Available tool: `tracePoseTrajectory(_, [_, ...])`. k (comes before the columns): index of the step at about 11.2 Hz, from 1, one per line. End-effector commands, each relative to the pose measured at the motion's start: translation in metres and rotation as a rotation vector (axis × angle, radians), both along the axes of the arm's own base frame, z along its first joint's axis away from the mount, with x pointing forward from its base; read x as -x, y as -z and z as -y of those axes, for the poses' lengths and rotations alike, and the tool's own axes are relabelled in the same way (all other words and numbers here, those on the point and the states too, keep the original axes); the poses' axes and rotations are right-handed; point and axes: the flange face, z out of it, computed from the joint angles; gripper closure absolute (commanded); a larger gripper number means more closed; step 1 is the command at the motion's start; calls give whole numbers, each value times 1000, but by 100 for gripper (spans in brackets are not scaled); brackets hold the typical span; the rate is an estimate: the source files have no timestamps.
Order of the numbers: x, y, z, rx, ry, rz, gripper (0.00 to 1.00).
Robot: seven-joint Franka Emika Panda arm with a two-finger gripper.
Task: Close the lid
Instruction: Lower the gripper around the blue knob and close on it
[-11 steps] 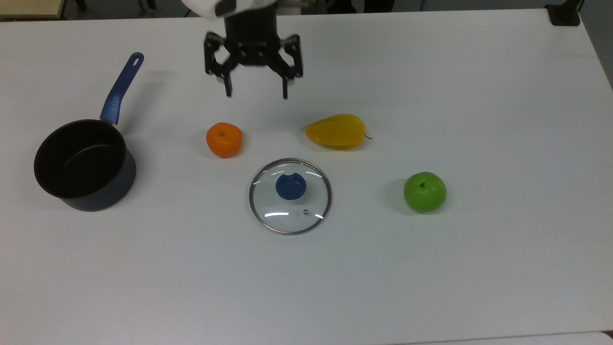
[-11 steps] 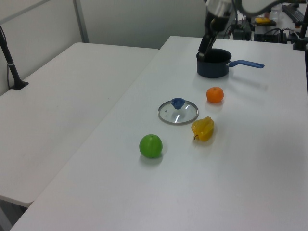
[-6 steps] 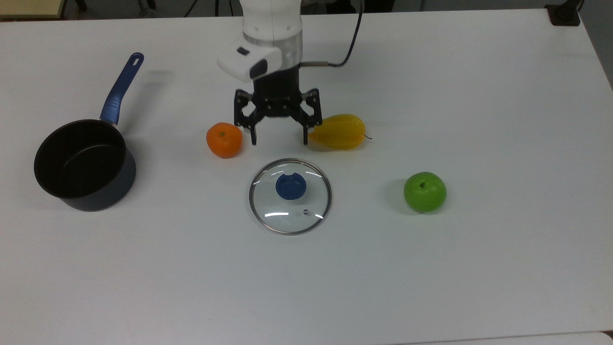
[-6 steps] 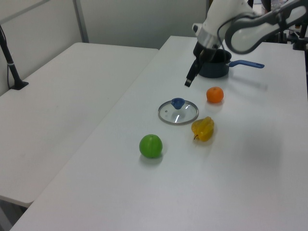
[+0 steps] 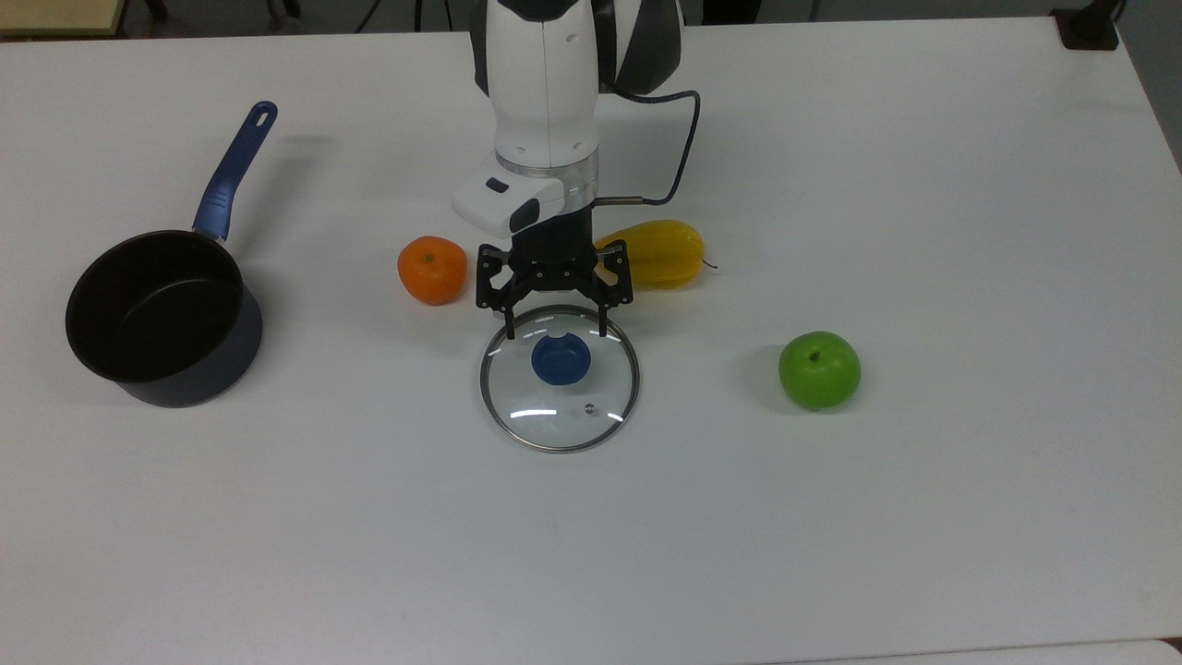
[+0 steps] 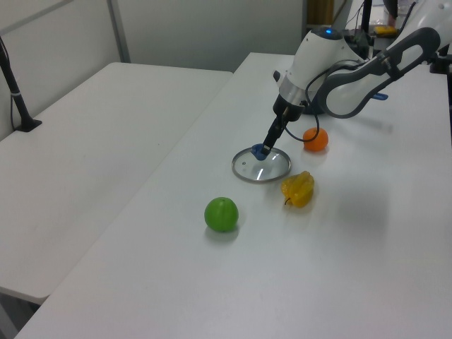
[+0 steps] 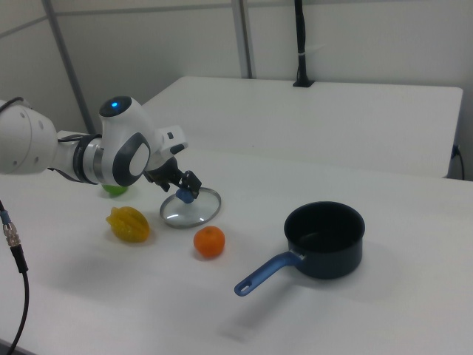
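We judged the main risk to be a poor catch on the small blue knob (image 5: pixel 560 359). If our gripper (image 5: pixel 555 331) closed off-centre, one finger could land on the glass and push the lid (image 5: pixel 560 379) across the smooth desk (image 5: pixel 923 185), or the knob could slip out as we lifted. The lid lay flat, so a descent that ran too deep could press the fingertips onto the glass. There was also little room around it — the orange (image 5: pixel 432 269) sat near the gripper on the top view's left and the yellow fruit (image 5: pixel 660 252) just behind it on the top view's right, so a wide approach or swing could knock either one.

The lid rested on the desk near the middle, well apart from the dark saucepan (image 5: pixel 162 319) at the top view's left, and the carry to the pan looked long enough for a loose hold to fail. Our gripper stood open, fingers spread wider than the knob and set over the lid's far edge in the top view. In the left view its tips (image 6: pixel 264 148) sat right at the knob, though we could not tell whether they touched it.
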Motion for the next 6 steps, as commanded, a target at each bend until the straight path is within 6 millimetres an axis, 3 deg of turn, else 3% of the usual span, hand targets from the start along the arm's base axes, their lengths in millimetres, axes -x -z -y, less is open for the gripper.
tracePoseTrajectory(1, [-5,15,-3,-1,-3,49,0])
tracePoseTrajectory(3, [-7,19,-4,-12,18,49,0])
tracePoseTrajectory(6, [-12,16,-4,-15,22,61,18])
